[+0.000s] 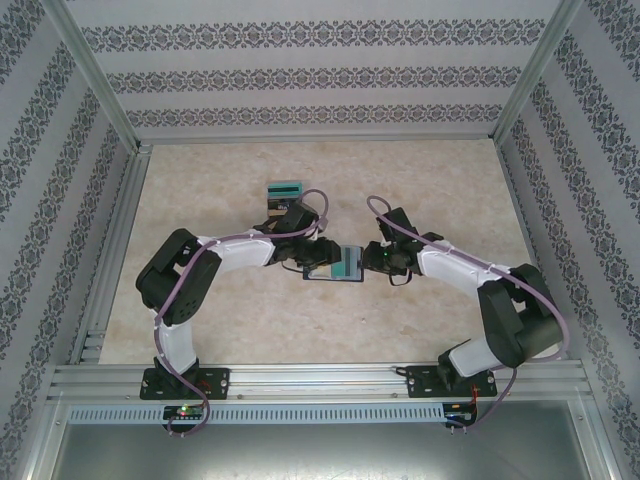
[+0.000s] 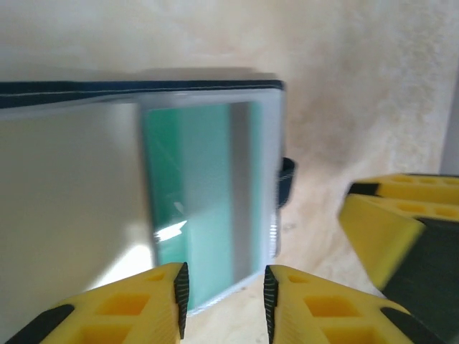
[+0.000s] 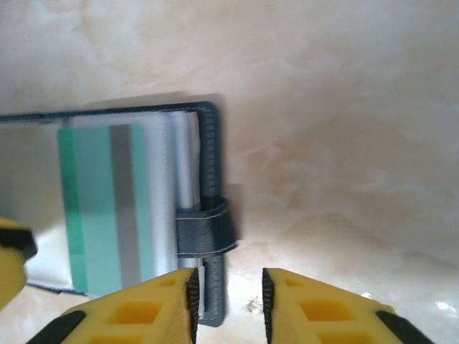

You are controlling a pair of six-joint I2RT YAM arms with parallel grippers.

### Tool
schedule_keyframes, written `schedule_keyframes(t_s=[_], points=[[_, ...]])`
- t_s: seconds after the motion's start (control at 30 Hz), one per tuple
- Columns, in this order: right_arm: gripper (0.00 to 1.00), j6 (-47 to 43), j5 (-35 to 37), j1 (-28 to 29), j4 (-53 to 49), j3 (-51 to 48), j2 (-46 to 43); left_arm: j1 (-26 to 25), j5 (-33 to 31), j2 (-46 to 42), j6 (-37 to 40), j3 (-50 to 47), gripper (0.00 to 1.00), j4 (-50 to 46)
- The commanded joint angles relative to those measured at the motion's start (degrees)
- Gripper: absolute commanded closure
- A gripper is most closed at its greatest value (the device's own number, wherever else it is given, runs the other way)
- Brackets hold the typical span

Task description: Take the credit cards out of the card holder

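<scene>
Card holder (image 3: 209, 165): 1 | credit cards (image 3: 107, 208): several seen | left claw (image 2: 222, 301): apart | right claw (image 3: 227, 304): apart

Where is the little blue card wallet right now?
Overhead view: the card holder lies open mid-table between the left claw and right claw, with credit cards behind it.

Card holder (image 2: 107, 89) cut off at left edge; credit card (image 2: 193, 208) blurred.

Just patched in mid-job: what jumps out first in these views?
The open card holder lies at the centre of the table, a teal card showing in its clear sleeve. The left gripper and right gripper flank it from opposite sides. Other credit cards lie just beyond them.
</scene>
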Motion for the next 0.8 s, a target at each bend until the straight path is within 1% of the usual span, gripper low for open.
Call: schedule_keyframes(t_s=[0.0,0.17,0.3,0.63,0.77], points=[[0.75,-1.1,-1.5,2.5,0.1,3.6,2.2,1.1,-1.2,-0.4,-2.0,-1.1,0.65,0.4],[0.85,-1.0,-2.2,4.2,0.5,5.4,5.3,1.1,-0.1,1.2,-3.5,-1.3,0.67,2.0],[0.89,-1.0,-2.3,4.3,0.4,5.3,7.5,1.1,0.3,2.0,-3.6,-0.7,0.67,1.9],[0.90,-0.8,-3.7,5.5,1.3,5.9,11.2,1.1,1.3,3.1,-3.7,-1.1,0.69,2.5],[0.90,-0.8,-3.9,5.8,1.3,6.2,11.8,1.1,2.0,3.5,-3.8,-1.2,0.73,3.0]])
